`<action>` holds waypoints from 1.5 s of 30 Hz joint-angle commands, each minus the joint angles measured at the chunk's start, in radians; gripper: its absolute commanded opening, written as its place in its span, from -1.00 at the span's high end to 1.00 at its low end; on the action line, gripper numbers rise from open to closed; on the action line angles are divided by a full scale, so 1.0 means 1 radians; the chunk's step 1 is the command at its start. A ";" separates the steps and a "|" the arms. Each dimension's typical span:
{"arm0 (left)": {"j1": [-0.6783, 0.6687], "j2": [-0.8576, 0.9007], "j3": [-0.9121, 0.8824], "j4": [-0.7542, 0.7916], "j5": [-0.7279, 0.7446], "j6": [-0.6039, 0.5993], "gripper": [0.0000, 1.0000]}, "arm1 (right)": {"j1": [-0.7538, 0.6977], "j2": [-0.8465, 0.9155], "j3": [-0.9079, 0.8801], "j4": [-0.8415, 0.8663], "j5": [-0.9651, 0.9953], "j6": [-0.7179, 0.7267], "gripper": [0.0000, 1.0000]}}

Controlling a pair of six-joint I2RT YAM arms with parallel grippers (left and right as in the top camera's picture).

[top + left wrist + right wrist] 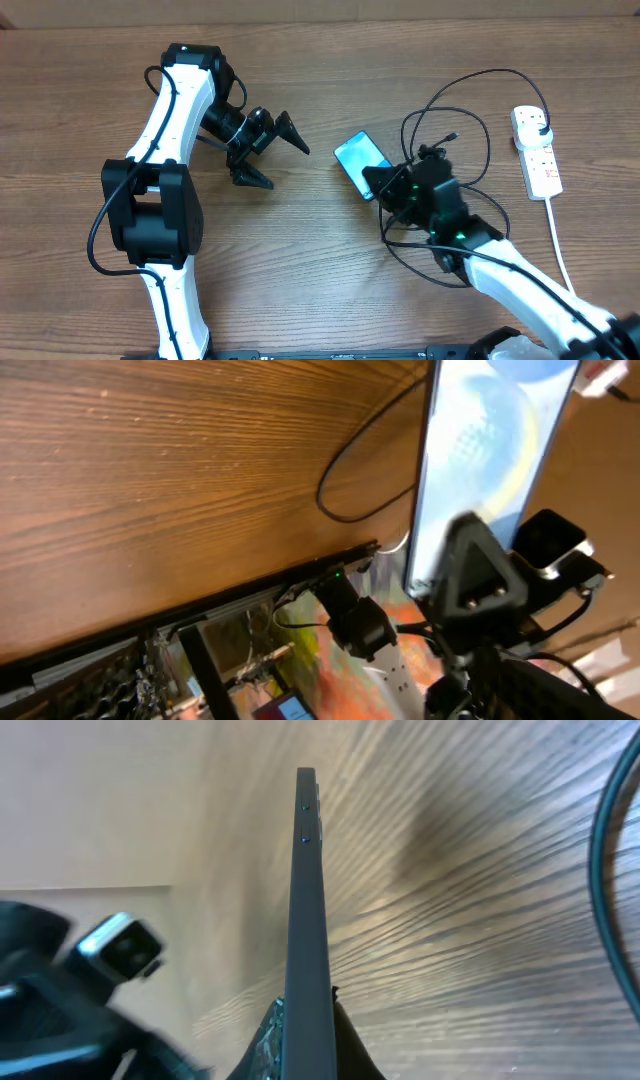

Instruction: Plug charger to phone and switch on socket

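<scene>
The phone (358, 157), cyan screen lit, is tilted with its screen facing up, and my right gripper (380, 184) is shut on its lower end. The right wrist view shows the phone's dark edge (308, 910) rising from between my fingers (345, 1045). The charger (462, 118) is a thin black cable looping behind the phone toward the socket (540, 152), a white strip at the far right with a white plug head (537, 122) in its far end. My left gripper (289, 168) hangs open to the left of the phone, apart from it, holding nothing. The left wrist view shows the phone (480, 450) but not my own fingers.
A thick white cord (560, 250) runs from the socket toward the front edge. Black cable loops (410, 250) also lie under and around my right arm. The wooden table (300, 270) spreads between the two arms.
</scene>
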 commanded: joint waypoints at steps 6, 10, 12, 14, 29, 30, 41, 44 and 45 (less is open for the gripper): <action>0.006 -0.269 0.020 -0.004 0.015 0.190 -1.00 | -0.054 -0.157 0.017 -0.012 -0.174 -0.007 0.92; 0.004 -0.474 0.019 -0.003 -0.170 0.174 -1.00 | -0.053 -0.183 0.017 -0.012 -0.181 -0.007 0.92; -0.009 -0.578 0.015 -0.003 -0.302 0.139 -0.99 | -0.053 -0.183 0.016 -0.012 -0.180 0.001 0.92; -0.027 -0.671 0.002 -0.002 -0.432 0.089 -0.99 | -0.053 -0.183 0.016 -0.012 -0.181 0.016 0.92; -0.075 -1.188 -0.759 0.528 -0.552 -0.504 -0.99 | -0.052 -0.183 0.016 -0.011 -0.267 0.137 0.92; -0.075 -1.187 -0.803 0.579 -0.520 -0.558 -0.99 | -0.052 -0.183 0.016 -0.011 -0.275 0.150 0.92; -0.075 -0.969 -1.018 1.010 -0.147 -1.007 -0.99 | -0.051 -0.182 0.016 -0.015 -0.357 0.262 0.92; -0.076 -0.892 -1.018 1.069 -0.064 -1.009 -0.99 | -0.051 -0.182 0.016 -0.015 -0.385 0.293 0.92; -0.076 -0.871 -1.018 1.087 -0.042 -1.009 -1.00 | -0.051 -0.182 0.016 -0.015 -0.393 0.298 0.92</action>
